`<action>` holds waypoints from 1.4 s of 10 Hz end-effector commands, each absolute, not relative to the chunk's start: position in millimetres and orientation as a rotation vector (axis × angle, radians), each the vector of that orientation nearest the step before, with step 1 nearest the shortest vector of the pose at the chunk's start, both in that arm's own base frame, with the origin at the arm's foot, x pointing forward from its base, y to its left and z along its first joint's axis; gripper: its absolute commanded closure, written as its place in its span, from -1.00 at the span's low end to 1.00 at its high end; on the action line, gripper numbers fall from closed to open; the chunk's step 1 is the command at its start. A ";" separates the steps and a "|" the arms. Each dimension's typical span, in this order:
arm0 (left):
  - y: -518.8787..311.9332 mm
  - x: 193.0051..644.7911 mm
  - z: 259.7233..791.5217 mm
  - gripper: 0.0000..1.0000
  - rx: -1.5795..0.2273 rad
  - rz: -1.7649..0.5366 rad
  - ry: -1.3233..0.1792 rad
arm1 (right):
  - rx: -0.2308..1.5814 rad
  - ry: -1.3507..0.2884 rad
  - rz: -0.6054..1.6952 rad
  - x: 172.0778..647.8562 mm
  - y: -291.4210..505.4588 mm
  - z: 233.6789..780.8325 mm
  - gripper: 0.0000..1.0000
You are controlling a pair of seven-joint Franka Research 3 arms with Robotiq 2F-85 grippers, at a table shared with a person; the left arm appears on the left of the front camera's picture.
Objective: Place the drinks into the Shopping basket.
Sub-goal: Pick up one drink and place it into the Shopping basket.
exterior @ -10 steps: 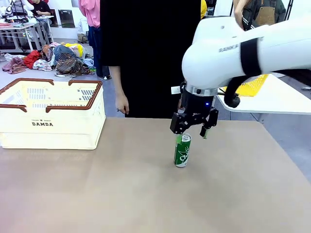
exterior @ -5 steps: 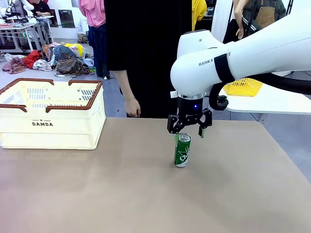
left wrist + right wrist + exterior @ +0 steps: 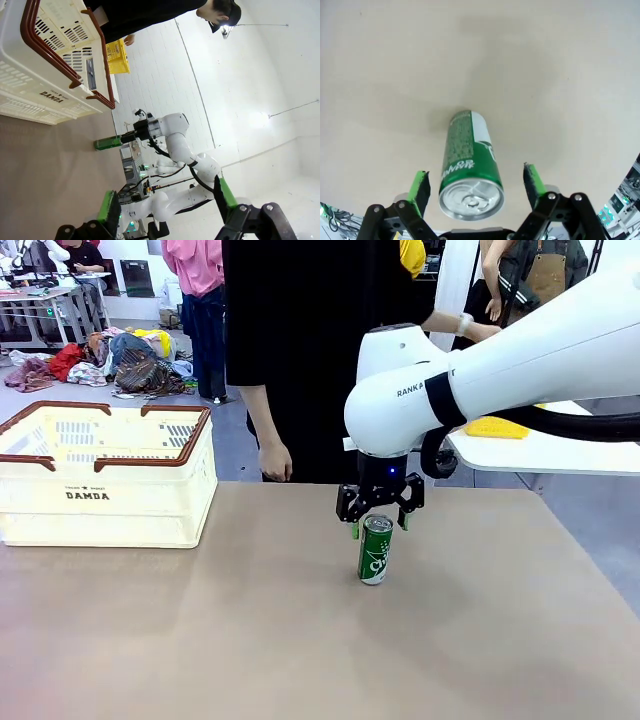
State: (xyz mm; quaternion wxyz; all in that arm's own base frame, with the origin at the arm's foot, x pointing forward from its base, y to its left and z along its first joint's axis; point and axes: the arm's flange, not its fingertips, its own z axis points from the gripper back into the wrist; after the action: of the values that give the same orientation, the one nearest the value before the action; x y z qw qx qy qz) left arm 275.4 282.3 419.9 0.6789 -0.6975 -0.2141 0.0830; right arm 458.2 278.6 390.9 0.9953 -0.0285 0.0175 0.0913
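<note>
One drink, a slim green can [image 3: 375, 550] with white lettering and a silver top, stands upright near the table's middle. My right gripper [image 3: 377, 525] hangs open straight above it, fingertips level with the can's rim on either side. From the right wrist, that can [image 3: 470, 167] rises between the two green pads [image 3: 421, 186], touching neither. The Shopping basket [image 3: 105, 480], cream with brown rim and "DAMDA" on its side, sits at the table's far left. My left gripper [image 3: 165, 202] is open with nothing in it, and from there I see the basket [image 3: 45, 75] and the can [image 3: 108, 143] farther off.
A person in black stands at the far edge, one hand [image 3: 273, 462] hanging near the table between basket and can. A yellow basket [image 3: 497, 427] lies on a white side table at the right. Bare tan tabletop [image 3: 250, 630] stretches between can and Shopping basket.
My right arm swung left and lowered slightly, bringing its open gripper from beside the can's top to centred over it. The person shifted right. The can stayed put.
</note>
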 end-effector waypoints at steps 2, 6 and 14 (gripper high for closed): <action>280.0 271.8 421.4 -1.00 -1.580 0.176 -0.490 | -0.032 -0.022 0.203 459.5 276.1 388.9 -1.00; 280.0 271.8 421.4 -1.00 -1.580 0.176 -0.490 | -0.018 0.080 0.227 457.6 275.2 390.4 1.00; 280.0 271.8 421.4 -1.00 -1.580 0.176 -0.490 | -0.045 0.096 0.301 459.2 288.6 445.5 1.00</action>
State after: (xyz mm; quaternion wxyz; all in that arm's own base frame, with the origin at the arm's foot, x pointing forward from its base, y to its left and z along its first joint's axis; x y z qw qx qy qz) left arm 275.4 282.3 419.9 0.6788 -0.6975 -0.2140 0.0830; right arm 456.2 281.3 408.9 0.9905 -0.0196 0.0416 0.1295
